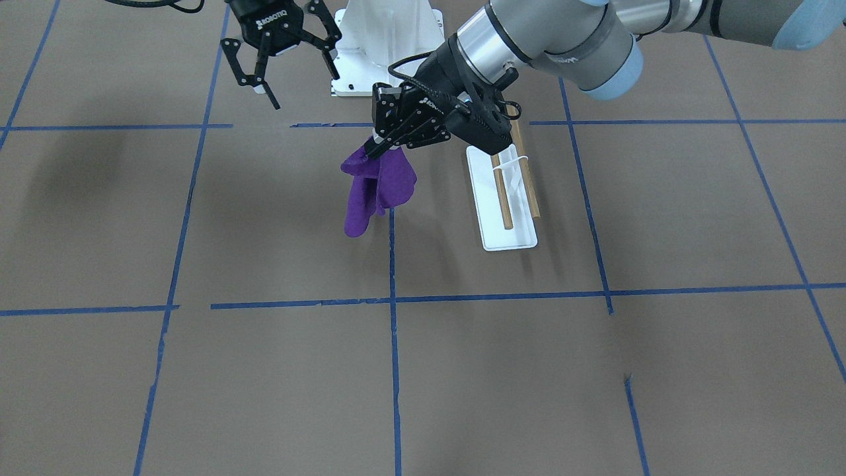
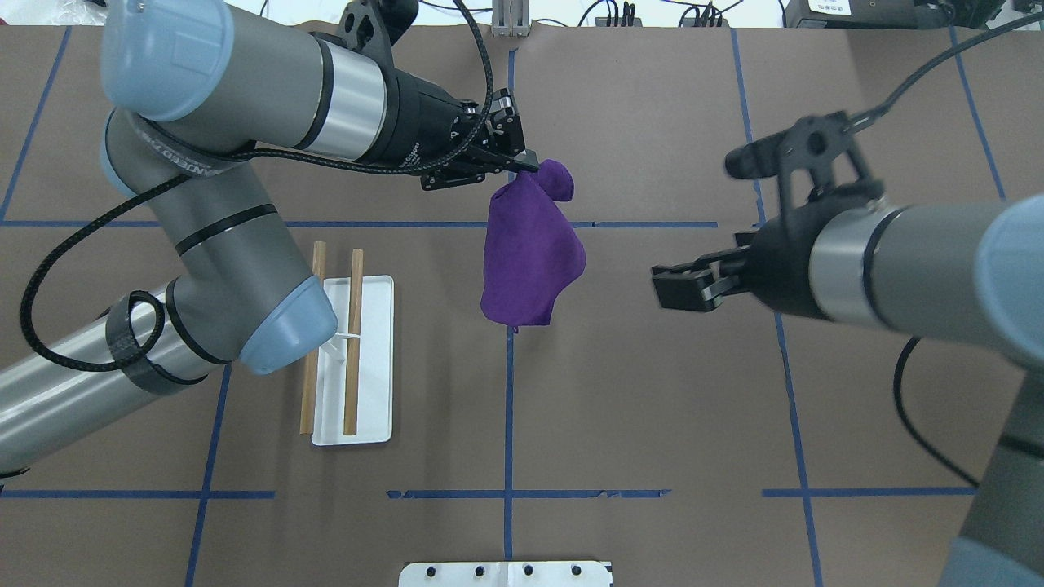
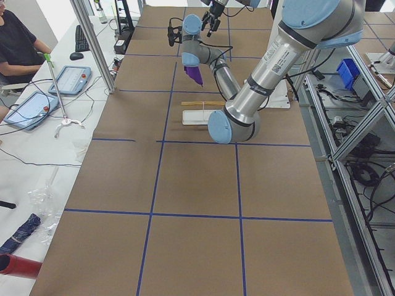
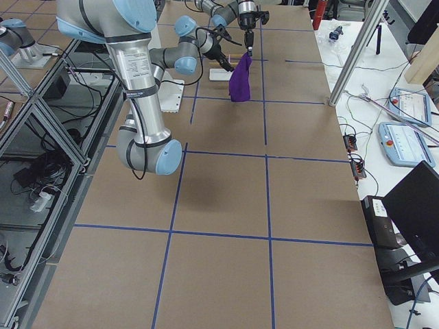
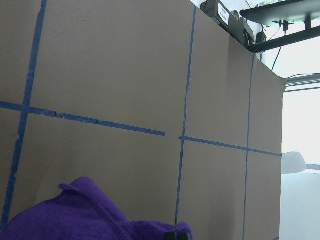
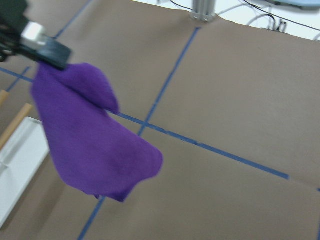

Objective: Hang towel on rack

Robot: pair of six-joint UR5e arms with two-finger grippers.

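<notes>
The purple towel (image 2: 530, 261) hangs bunched in the air over the table's middle, held by its top corner. My left gripper (image 2: 526, 167) is shut on that corner; it also shows in the front view (image 1: 378, 151) with the towel (image 1: 373, 188) drooping below it. The rack (image 2: 371, 359), a white tray base with two wooden rods (image 2: 352, 342), stands on the table to the left of the towel, under my left arm's elbow, and in the front view (image 1: 509, 235). My right gripper (image 1: 291, 79) is open and empty, raised to the right of the towel (image 6: 90, 140).
A large white metal pedestal (image 1: 390, 39) with bolt holes stands at the robot's side of the table. Blue tape lines (image 2: 509, 391) cross the brown table cover. Operators' desks with tablets (image 3: 31, 108) lie beyond the far table edge.
</notes>
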